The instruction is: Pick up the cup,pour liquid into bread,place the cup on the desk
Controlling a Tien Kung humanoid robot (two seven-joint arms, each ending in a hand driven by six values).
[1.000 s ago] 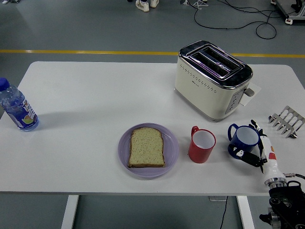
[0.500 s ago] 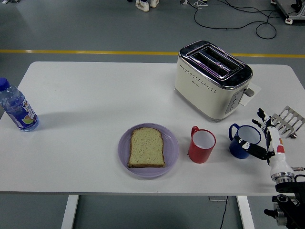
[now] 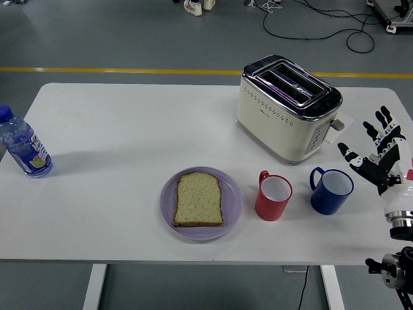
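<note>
Blue cup [image 3: 331,191] stands alone on the white table [image 3: 129,129], with nothing holding it.

The blue cup is upright near the table's front right, just beside a red cup [image 3: 273,196] on its left. Left of the red cup, a slice of bread [image 3: 199,199] lies on a purple plate [image 3: 169,210]. A toaster [image 3: 288,107] sits behind the cups, and a water bottle [image 3: 22,144] stands far left. The right hand [image 3: 382,158] is up in the air to the right of the blue cup, fingers spread wide, holding nothing.
</note>
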